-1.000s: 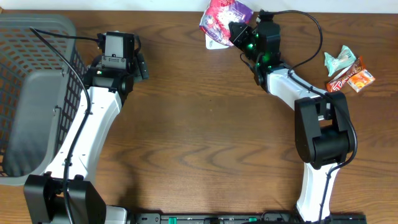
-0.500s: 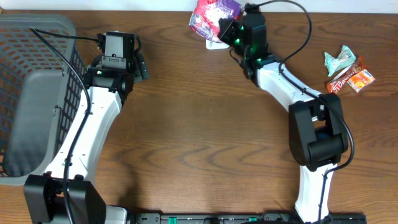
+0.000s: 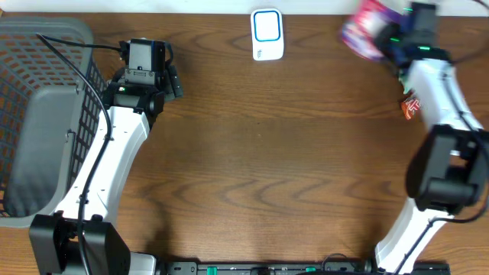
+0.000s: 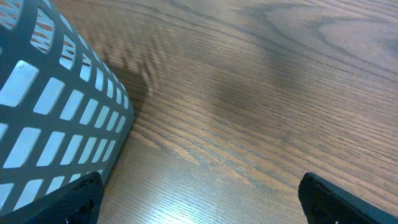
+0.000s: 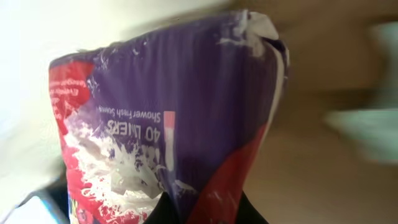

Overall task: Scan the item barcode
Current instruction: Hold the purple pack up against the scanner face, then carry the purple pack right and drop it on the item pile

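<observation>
A basket (image 3: 46, 114) stands on the far left of the desk (image 3: 267, 168), reaching from the back edge toward the front. The left gripper (image 4: 199, 196) hangs over bare desk just to the right of the basket's wall, in the back half. A scanner (image 3: 267, 34) lies at the back edge, near the middle, well apart from the basket. To the right of the scanner, over the back right corner, a package (image 3: 367, 34) sits in the right gripper (image 3: 391, 42), off the desk surface. In front of that gripper, near the right edge, a small packet (image 3: 411, 107) lies on the desk, partly hidden by the right arm (image 3: 443, 84).
</observation>
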Robot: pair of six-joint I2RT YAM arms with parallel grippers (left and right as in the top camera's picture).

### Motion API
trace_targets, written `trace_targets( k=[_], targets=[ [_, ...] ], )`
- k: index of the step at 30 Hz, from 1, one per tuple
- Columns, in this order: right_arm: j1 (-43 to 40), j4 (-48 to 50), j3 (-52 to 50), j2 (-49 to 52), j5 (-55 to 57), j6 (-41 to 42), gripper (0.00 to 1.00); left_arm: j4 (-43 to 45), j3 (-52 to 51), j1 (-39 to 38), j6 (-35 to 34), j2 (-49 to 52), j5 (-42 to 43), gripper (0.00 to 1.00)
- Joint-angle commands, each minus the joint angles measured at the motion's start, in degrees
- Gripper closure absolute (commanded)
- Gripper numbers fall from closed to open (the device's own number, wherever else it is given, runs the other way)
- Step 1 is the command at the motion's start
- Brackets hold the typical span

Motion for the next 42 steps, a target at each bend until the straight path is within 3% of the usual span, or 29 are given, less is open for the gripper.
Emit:
trace_targets(
  k=[1, 13, 14, 16, 19, 25, 29, 36, 42],
  targets=[
    [-8.00, -5.97, 1.09, -2.40, 2.67, -2.12, 0.99, 0.00, 0.33, 0.13, 0.74, 0.11, -0.76, 0.01],
    [-23.52, -12.48, 0.94, -2.40, -5.95, -2.75, 0.97, 0.00, 0.33, 0.13, 0.74, 0.11, -0.76, 0.01],
    [-23.89, -12.81, 0.81, -2.40, -5.92, -2.93, 0.91, 0.00, 0.33, 0.13, 0.74, 0.11, -0.76, 0.01],
    [-24.24, -13.07, 0.50, -2.40, -5.95, -4.85, 0.68, 0.00, 0.33, 0.13, 0.74, 0.11, -0.74, 0.01],
    [-24.20, -14.25, 0.48, -2.40, -5.95, -8.22, 0.41, 0.00, 0.33, 0.13, 0.74, 0.11, -0.76, 0.01],
    [-24.68, -17.40, 0.48, -4.57, -6.14, -8.28, 0.23, 0.00, 0.33, 0.13, 0.74, 0.11, -0.74, 0.01],
    [-24.63, -21.05, 0.48, -8.72, -6.38, -8.96, 0.22, 0.00, 0.33, 0.13, 0.74, 0.11, -0.74, 0.01],
    [-23.41, -32.46, 0.48, -18.34, -8.72, -13.62, 0.28, 0.00, 0.33, 0.13, 0.74, 0.11, -0.74, 0.01],
    [-18.23, -37.79, 0.04, -25.51, -10.14, -15.80, 0.30, 0.00, 0.33, 0.13, 0.74, 0.11, -0.74, 0.01]
  ],
)
